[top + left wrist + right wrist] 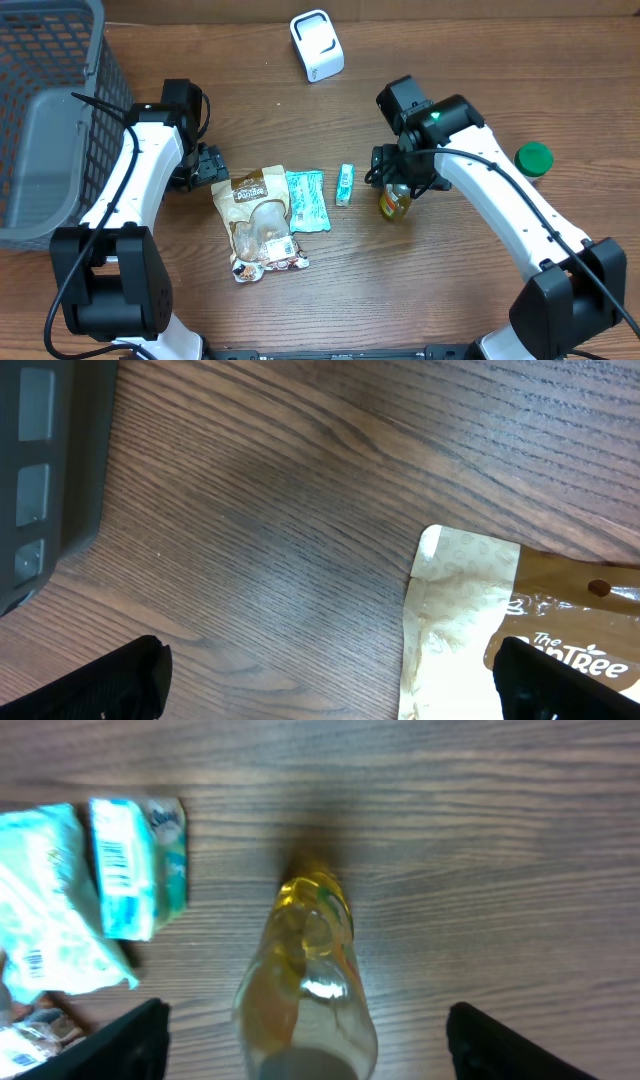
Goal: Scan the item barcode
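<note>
My right gripper [305, 1045] hung over the bottle [395, 203]. Its fingers [120, 1045] were spread wide to either side and touched nothing. The bottle held yellow liquid and sat between them on the table [450, 80]. It stood upright. Just to its left lay a small teal box [125, 870] with a barcode [118, 865] facing up. Beside that was a teal packet [307, 200], and next to the packet a brown pouch [260, 222], the three in a row near the table's middle. A green-lidded container stood well off to the right, beyond my right arm.

My left gripper [330, 695] was spread wide too and held nothing. It hovered low over bare wood at the pouch's upper left corner, with one fingertip above the pouch's edge.

The white scanner [316, 45] stood near the far edge of the table, well apart from both grippers and from the bottle. A grey basket [60, 50] filled the far left corner, outside my left arm.
</note>
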